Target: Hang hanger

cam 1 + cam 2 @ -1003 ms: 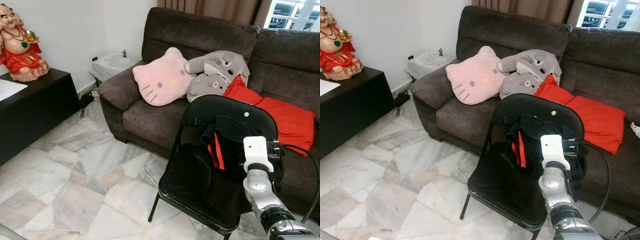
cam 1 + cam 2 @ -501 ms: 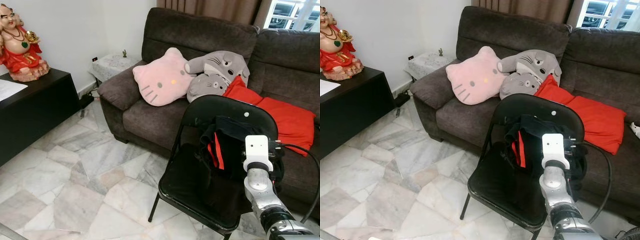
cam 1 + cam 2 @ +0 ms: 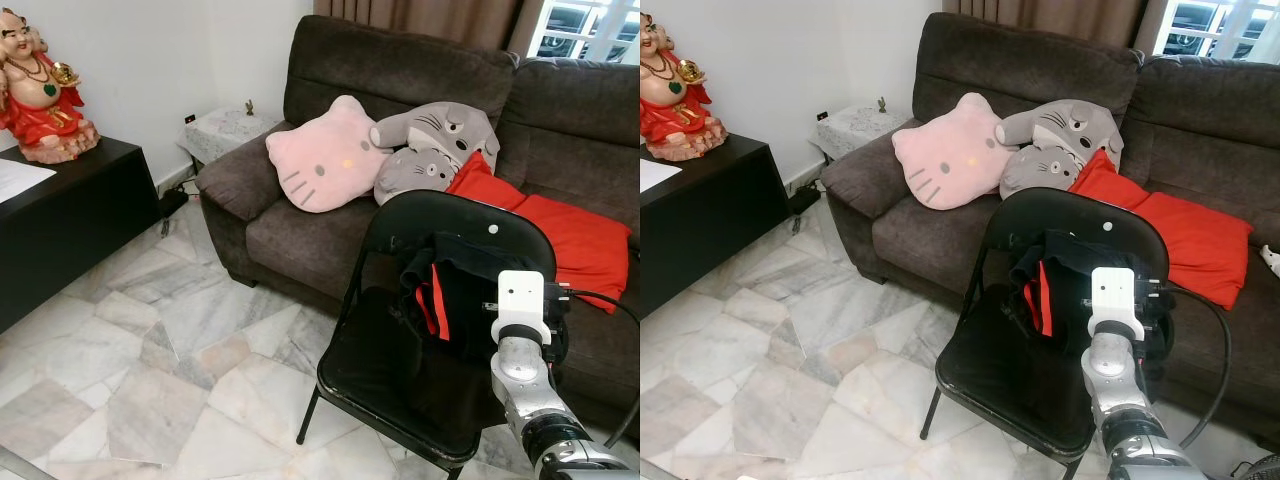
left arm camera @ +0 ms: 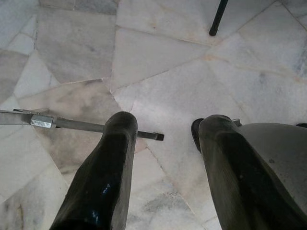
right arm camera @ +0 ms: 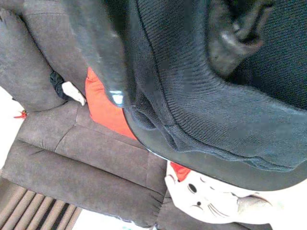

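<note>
1. A black garment (image 3: 455, 300) with a red stripe is resting on a black folding chair (image 3: 395, 370), against the front of its back; whether there is a hanger under it I cannot tell.
2. The right gripper (image 5: 163, 52) is up at the chair's back, against the garment. In the right wrist view its two black fingers (image 5: 103, 52) lie on either side of a fold of the dark knit cloth and are spread apart.
3. From the head camera the right arm (image 3: 525, 380) rises from the lower right, its white wrist block in front of the garment.
4. The chair stands on a pale marble floor (image 3: 150, 350), just in front of a dark brown sofa (image 3: 420, 90).
5. On the sofa lie a pink cat-face cushion (image 3: 325, 155), a grey plush toy (image 3: 435, 145) beside it, and a red cloth (image 3: 560, 235) behind the chair's back.
6. The left gripper (image 4: 163, 139) hangs low, pointing at the floor, its fingers spread apart and holding nothing; a thin metal bar (image 4: 81, 125) lies on the floor beyond them.
7. To the left, well apart from the chair, a black cabinet (image 3: 70, 220) carries a red-robed figurine (image 3: 35, 85). A small side table (image 3: 225, 130) stands in the corner beside the sofa's arm.
</note>
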You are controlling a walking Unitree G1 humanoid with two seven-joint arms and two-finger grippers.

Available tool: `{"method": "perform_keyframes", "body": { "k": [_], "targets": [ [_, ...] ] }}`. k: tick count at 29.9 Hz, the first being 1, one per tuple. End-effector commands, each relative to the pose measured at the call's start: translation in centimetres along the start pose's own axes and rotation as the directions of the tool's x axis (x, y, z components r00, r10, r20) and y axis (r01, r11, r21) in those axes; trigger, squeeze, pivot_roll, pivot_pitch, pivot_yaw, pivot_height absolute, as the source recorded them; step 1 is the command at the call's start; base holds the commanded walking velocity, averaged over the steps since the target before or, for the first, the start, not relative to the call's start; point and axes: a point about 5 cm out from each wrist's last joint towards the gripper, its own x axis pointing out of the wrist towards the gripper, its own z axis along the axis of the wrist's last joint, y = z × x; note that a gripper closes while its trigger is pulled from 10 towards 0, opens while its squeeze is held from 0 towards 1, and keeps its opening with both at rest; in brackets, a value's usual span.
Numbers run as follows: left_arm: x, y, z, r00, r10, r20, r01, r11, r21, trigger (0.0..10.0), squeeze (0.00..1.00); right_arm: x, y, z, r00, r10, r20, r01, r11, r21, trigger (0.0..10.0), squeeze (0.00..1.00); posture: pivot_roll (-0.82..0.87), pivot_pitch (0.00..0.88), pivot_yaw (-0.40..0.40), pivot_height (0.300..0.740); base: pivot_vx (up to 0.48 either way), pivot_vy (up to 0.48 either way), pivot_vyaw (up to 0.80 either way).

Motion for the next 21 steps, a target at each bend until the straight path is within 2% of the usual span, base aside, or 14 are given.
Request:
{"method": "perform_keyframes", "body": {
  "k": [1, 8, 16, 21],
  "targets": [
    [-0.21, -0.05, -0.69, 0.999, -0.004, -0.036, 0.004, 1.0, 0.0, 10.0, 0.0, 0.25, -0.41, 0.21, 1.0, -0.02, 0.0, 0.02, 1.0, 0.015, 0.0, 0.0, 0.06, 0.0, 0.015, 0.74, 0.0, 0.0, 0.0],
    [-0.23, 0.01, -0.72, 0.999, -0.003, -0.037, 0.003, 1.0, 0.003, 10.0, 0.0, 0.21, -0.23, 0.25, 1.0, -0.014, -0.002, 0.014, 0.999, 0.034, 0.0, 0.0, 0.06, 0.0, 0.016, 0.74, 0.0, 0.0, 0.0],
    [-0.32, 0.16, -0.84, 0.999, 0.001, -0.04, -0.001, 1.0, 0.002, 10.0, 0.0, -0.01, 0.26, -0.28, 0.998, 0.017, -0.06, -0.009, 0.992, 0.123, 0.0, 0.0, 0.07, 0.0, 0.015, 0.74, 0.0, 0.0, 0.0],
    [-0.35, 0.17, -0.9, 0.999, 0.001, -0.042, -0.001, 1.0, 0.002, 10.0, 0.0, -0.17, 0.57, -0.5, 0.997, 0.035, -0.075, -0.024, 0.99, 0.139, 0.0, 0.0, 0.07, 0.0, 0.015, 0.74, 0.0, 0.0, 0.0]
  ]
}}
